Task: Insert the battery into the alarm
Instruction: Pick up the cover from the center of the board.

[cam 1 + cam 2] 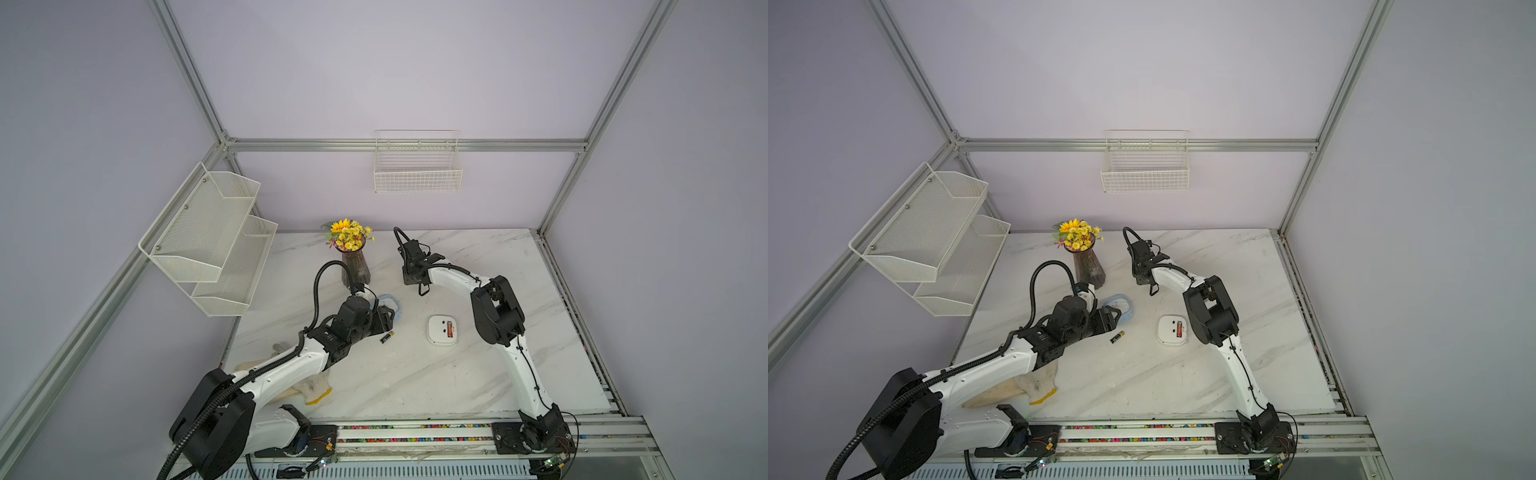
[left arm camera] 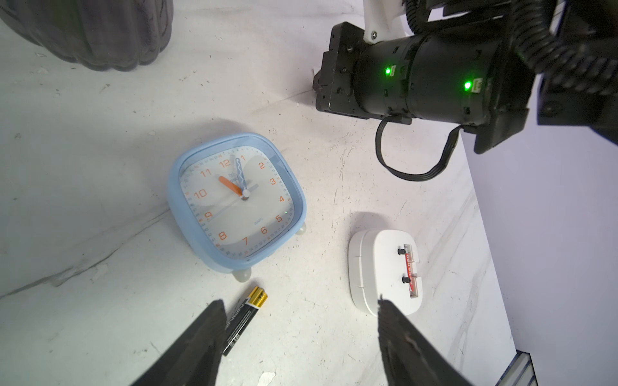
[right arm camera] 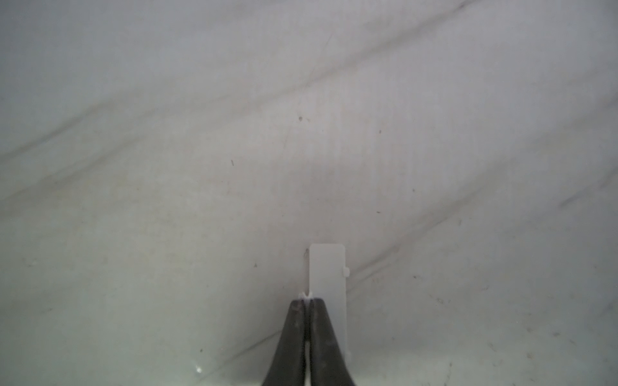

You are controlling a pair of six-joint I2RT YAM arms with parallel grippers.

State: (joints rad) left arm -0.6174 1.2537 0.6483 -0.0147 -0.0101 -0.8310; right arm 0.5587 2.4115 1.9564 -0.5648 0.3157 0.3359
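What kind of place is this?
Probably a robotics test cell staged like a home: an aluminium frame, a left arm and right arm on a rail, a marble-look table with a flower vase.

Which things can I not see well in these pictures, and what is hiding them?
- Clock: both top views, mostly behind the left arm.
- Battery: left wrist view, one end behind a left jaw.
- Cover: right wrist view, one end behind the shut right jaws; gripped or merely touched, unclear.
- Print on the alarm's red cell: too small to read anywhere.
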